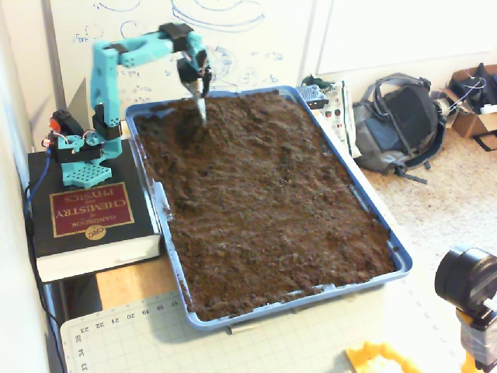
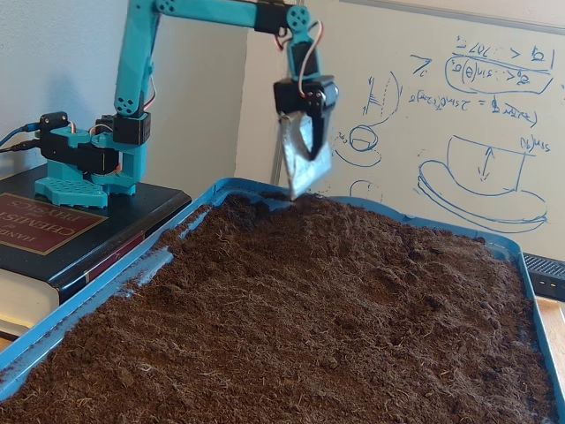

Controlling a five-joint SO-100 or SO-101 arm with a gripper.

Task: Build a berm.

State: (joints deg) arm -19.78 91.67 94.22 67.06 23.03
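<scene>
My gripper [image 2: 305, 181] hangs tip-down at the far end of the blue tray [image 1: 392, 249]; whether my fingers are parted, I cannot tell. The soil [image 1: 264, 202] lies roughly flat, and I can make out no distinct berm.

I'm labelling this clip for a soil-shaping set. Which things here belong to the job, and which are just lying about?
Part of the job:
- gripper, tip at the soil by the tray's far edge
- soil, no clear berm yet
- blue tray

Just lying about:
- chemistry book under the arm's base
- backpack
- whiteboard
- cutting mat
</scene>
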